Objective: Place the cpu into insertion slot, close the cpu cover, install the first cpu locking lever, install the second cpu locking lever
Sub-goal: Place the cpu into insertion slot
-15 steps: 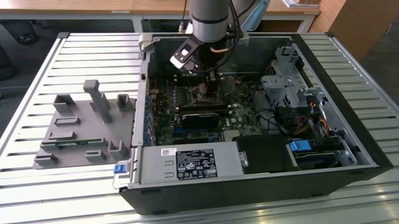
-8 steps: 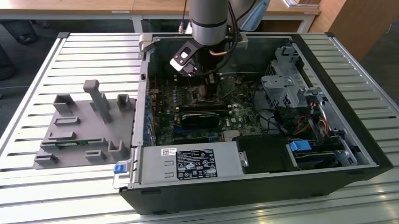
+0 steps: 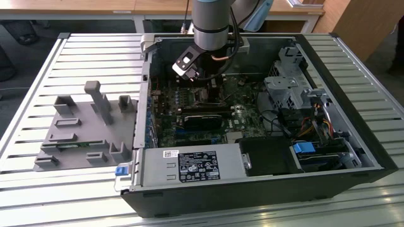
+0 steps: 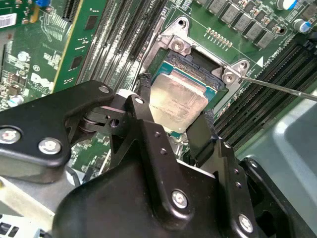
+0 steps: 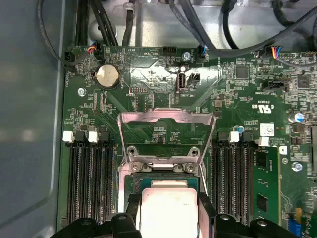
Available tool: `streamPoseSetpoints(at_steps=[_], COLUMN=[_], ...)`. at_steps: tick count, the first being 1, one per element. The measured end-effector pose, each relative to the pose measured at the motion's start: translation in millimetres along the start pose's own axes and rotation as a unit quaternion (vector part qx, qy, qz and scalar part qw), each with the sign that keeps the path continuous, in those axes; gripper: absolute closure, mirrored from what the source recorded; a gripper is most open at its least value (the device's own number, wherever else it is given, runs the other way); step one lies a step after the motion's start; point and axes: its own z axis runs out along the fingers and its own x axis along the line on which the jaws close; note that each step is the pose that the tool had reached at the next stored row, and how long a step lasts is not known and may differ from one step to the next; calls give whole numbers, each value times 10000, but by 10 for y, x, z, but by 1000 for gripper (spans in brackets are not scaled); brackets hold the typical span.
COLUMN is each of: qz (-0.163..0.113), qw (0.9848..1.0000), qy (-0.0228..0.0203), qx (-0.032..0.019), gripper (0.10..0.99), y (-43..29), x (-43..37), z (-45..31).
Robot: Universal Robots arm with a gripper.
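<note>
Gripper (image 4: 176, 106) is clamped on the cpu (image 4: 178, 96) right over the insertion slot (image 4: 198, 63), at the case's (image 3: 353, 182) 12 o'clock end in the exterior view, cpu cover (image 5: 166, 115) flipped open.

**Labels and markings inside the computer case (image 3: 252, 201)**
A black label (image 3: 197, 167) with white print and symbols sits on the power supply (image 3: 158, 171), with a white barcode sticker (image 3: 171, 153) just left of it; the wording cannot be made out. White lettering and a small white sticker (image 5: 267, 130) stand on the green circuit board (image 5: 148, 74). A white triangle (image 4: 259, 61) is printed beside the socket (image 4: 195, 59).
</note>
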Motion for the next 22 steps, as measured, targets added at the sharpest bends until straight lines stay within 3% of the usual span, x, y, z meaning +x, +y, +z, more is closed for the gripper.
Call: streamPoseSetpoints(at_steps=[22], qz=[2], qw=[10000], qy=[-3], qx=[2], gripper=[545], y=[-24], x=[51], z=[112])
